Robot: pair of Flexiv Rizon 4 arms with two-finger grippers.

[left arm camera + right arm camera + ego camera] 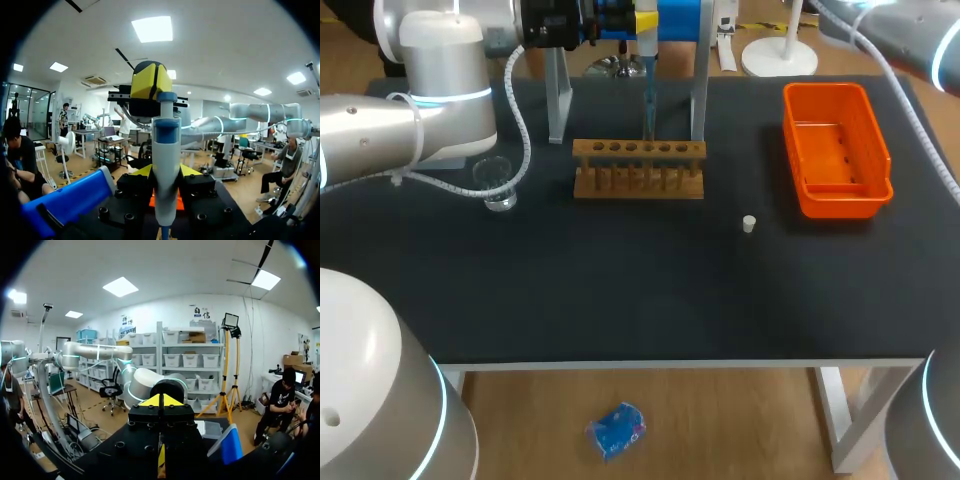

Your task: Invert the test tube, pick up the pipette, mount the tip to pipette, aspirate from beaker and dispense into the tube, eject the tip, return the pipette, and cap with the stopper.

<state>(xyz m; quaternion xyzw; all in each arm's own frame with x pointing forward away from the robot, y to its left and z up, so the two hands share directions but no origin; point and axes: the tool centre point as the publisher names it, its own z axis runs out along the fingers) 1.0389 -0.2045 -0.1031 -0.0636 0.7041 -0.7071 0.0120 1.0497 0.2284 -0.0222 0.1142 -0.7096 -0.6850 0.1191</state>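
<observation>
While the pipette (166, 145) is pinched by the left gripper (166, 176) above the rack (638, 172) at the table's (620, 300) far edge, the right gripper (160, 401) is pressed shut on nothing. The stopper (749, 223) is set right of centre.

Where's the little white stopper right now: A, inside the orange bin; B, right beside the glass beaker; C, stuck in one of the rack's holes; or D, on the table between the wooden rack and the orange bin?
D: the stopper lies by itself on the table, between the rack and the bin, touching neither.
</observation>
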